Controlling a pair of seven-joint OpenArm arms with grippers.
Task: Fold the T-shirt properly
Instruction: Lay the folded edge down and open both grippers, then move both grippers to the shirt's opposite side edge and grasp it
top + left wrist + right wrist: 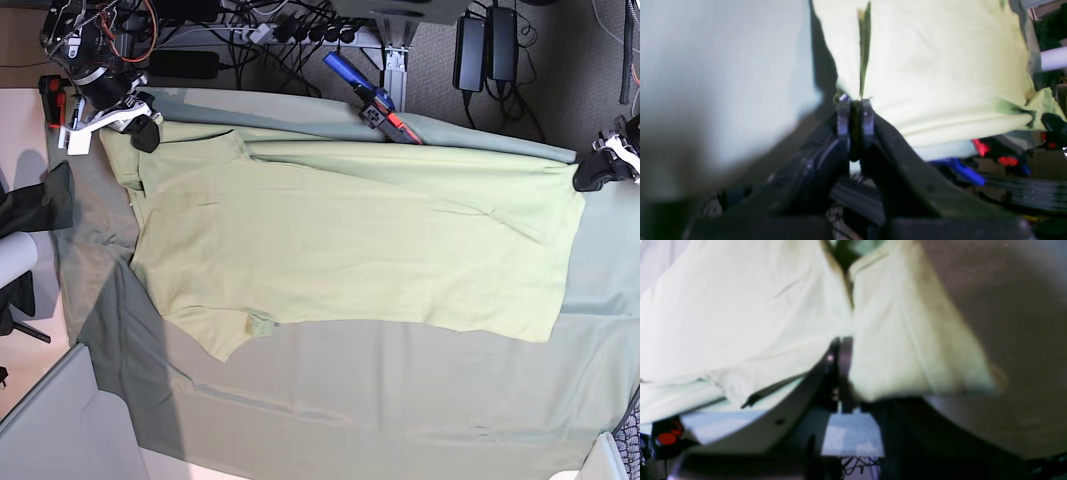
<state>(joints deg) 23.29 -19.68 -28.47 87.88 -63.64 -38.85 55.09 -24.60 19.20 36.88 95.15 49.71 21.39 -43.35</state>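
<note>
Item 1, far left of the base view: right gripper (146, 132), black, at the upper left corner of the T-shirt (350, 240), on the sleeve end. Its arm comes in from the top left corner over a tangle of cables. In the right wrist view the jaws (839, 350) stand pressed together with pale cloth bunched at their tips; closed on the T-shirt fabric.

Item 2, centre: the T-shirt, pale yellow-green, stretched lengthwise between the two grippers, its upper edge held up off the grey-green table cloth (400, 400). One short sleeve (225, 330) points down at lower left. The upper edge runs close to the cloth's far edge; the lower edge is straight and lies near the middle of the table. A wide band of bare table cloth lies below the shirt, running the whole length of the table. A narrower strip is bare at the left, partly in shadow.

Item 3, top centre: a blue and red clamp (368, 92) on the far edge of the table, just beyond the shirt.

Item 4, far right: left gripper (592, 172), black, at the upper right corner of the shirt, at the hem end, its arm entering from the right border. In the left wrist view the fingertips (855, 103) are closed together, pinching a fold of the yellow-green fabric. Bare table cloth continues to the right of the hem.
</note>
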